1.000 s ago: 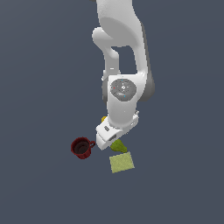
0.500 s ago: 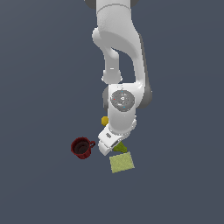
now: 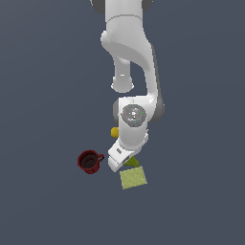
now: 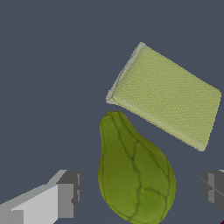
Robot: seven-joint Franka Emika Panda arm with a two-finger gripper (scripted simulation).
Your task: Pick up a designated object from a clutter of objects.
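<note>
**Currently listed: green pear, claw poised over it**

Item 1, pear [image 4: 133,175]. Small green fruit, rounded at one end and tapering to a narrow tip, skin marked with faint veins. It lies on its side on the dark floor, tapered end just beside a corner of the pad; whether the two touch cannot be told. In the exterior view only a sliver of it shows, under the arm's white wrist and just far of the pad. Judged light and firm, with a smooth curved skin that could slip or roll out of a grip. Best taken across the broad rounded belly, where the sides run closest to parallel; the sloping neck would likely squeeze out.

Item 2, claw [image 4: 144,188]. Spread wide, one finger [image 4: 65,192] on each side of the pear's thick end, clear of the skin on both sides. Nothing is pinched yet.

Item 3, pad [image 3: 133,177]. Flat pale-green square, textured top, lying near the pear. A careless closing might nudge it.

Item 4, mug [image 3: 89,161]. Dark red, upright, handle toward the arm, set apart on the exterior view's left.

Item 5, ball [image 3: 114,132]. Tiny, yellow, partly hidden behind the arm, on the far side of the cluster.
</note>
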